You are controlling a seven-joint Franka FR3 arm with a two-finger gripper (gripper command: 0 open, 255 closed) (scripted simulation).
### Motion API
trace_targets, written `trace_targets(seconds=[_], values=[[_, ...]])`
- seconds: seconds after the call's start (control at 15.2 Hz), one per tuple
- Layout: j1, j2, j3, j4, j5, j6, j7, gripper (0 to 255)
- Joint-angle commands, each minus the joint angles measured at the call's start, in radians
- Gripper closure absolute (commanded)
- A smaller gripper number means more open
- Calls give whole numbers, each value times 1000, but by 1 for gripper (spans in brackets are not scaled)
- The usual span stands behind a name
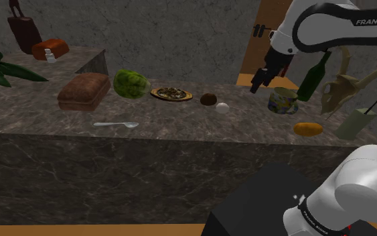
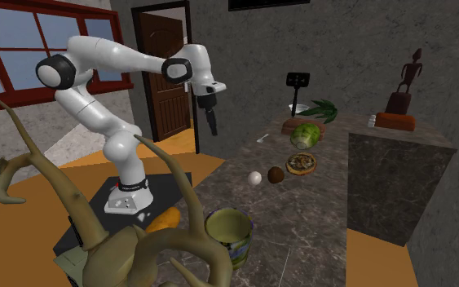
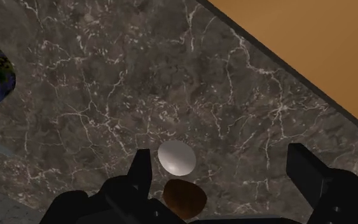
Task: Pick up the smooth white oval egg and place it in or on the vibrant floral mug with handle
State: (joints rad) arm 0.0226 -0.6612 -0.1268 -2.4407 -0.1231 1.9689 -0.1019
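Wrist view: gripper (image 3: 222, 178) fingers wide apart, empty, above egg (image 3: 175, 157). Egg on counter (image 1: 180, 127), not grabbed yet. Carry to mug (image 1: 282, 101) left.

The scene was dim and evenly lit; the dark counter (image 1: 180, 119) looked dull, while the window (image 2: 22, 45) showed pale daylight.
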Motion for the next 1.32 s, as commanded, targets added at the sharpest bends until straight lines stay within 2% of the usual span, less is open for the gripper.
trace_targets(seconds=[0.0, 0.66, 1.12, 1.25], values=[[7, 50, -16, -20, -16, 82, -37, 0], [41, 386, -94, -10, -58, 461, -216, 0], [62, 665, -124, 89, -22, 678, -365, 0], [60, 692, -124, 91, -14, 703, -371, 0]])
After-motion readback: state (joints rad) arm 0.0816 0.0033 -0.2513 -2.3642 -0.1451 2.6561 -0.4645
